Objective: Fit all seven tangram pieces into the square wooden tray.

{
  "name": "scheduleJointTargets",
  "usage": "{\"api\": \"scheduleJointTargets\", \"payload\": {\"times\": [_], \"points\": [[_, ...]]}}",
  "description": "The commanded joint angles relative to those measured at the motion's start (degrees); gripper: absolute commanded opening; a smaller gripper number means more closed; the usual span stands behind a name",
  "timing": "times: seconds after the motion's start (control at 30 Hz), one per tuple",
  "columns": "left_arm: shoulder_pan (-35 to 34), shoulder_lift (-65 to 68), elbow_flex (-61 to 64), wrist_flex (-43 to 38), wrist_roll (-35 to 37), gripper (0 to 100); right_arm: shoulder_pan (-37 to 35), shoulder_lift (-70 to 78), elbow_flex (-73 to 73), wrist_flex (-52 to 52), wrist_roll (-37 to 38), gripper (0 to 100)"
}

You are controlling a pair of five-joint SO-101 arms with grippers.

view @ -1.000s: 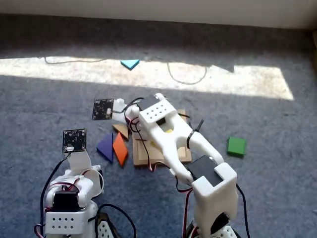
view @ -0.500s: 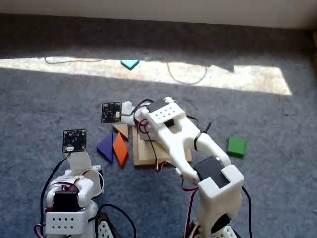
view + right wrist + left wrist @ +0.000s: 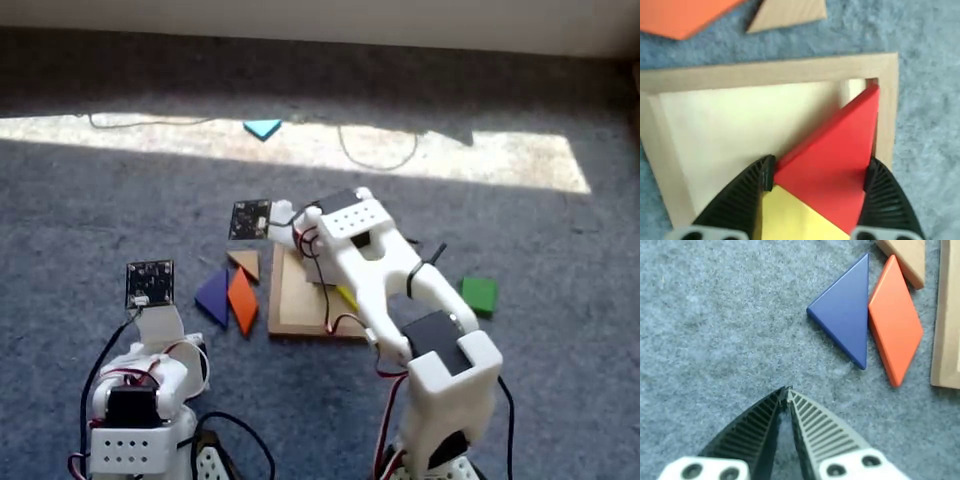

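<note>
- Right hand (image 3: pixel 820 167) grasps the red triangle (image 3: pixel 837 150), tip at a corner of the wooden tray (image 3: pixel 770 72).
- Left hand (image 3: pixel 786 392) is clenched, empty, over the carpet (image 3: pixel 715 315); blue triangle (image 3: pixel 847 315) and orange piece (image 3: pixel 895 327) lie just ahead.

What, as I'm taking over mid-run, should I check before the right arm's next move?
1. Hold of the right jaws on the red triangle: ok.
2. Its tip points into a corner of the tray: ok.
3. Red triangle flat on the tray floor: cannot tell.
4. The left jaws shut and empty over the carpet, apart from the blue triangle: ok.
5. All pieces in the tray: not ok; blue triangle, orange piece and green square lie on the carpet.
</note>
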Motion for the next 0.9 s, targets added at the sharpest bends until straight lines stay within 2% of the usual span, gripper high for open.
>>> {"api": "scheduleJointTargets", "payload": {"times": [0.0, 0.23, 0.43, 0.7, 0.77, 0.87], "points": [[0.4, -2.59, 1.19, 0.35, 0.26, 1, 1.19, -2.33, -0.31, 1.63, 0.35, 14.3], [0.4, -2.59, 1.19, 0.35, 0.26, 1, 1.19, -2.33, -0.4, 1.63, 0.0, 36.8], [0.4, -2.59, 1.19, 0.35, 0.26, 1, 1.19, -3.47, -0.48, 1.71, 0.0, 37.2], [0.4, -2.59, 1.19, 0.35, 0.26, 1, 1.19, -15.34, -0.04, 1.71, -0.09, 37.2], [0.4, -2.59, 1.19, 0.35, 0.26, 1, 1.19, -18.68, 0.13, 3.3, -2.55, 37.2], [0.4, -2.59, 1.19, 0.35, 0.26, 1, 2.59, -22.73, 0.13, 8.13, -10.2, 37.2]]}}
